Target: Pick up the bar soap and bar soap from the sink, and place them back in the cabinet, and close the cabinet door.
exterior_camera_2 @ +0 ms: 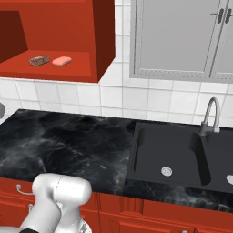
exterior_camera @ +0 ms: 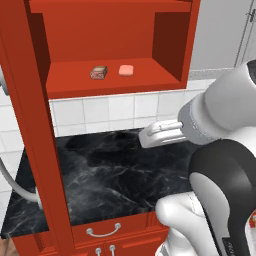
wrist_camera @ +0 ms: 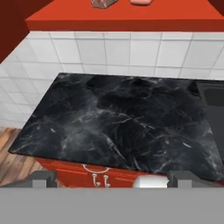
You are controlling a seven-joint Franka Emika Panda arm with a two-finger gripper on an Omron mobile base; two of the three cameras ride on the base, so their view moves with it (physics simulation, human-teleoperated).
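Both bars sat side by side on the flat red cabinet (exterior_camera: 165, 45) shelf: brown block (exterior_camera: 98, 73) left, rounded salmon-pink bar (exterior_camera: 126, 70) right. The gripper (wrist_camera: 111, 178) hung empty, fingers spread wide, over the veined black marble counter (exterior_camera_2: 68, 145); matte black sink (exterior_camera_2: 177, 154) right.

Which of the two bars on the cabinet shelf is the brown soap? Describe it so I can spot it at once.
Find the open red cabinet above the black counter. On its shelf lie two bars side by side. The brown soap is the darker, blocky one, left of the rounded pink soap.
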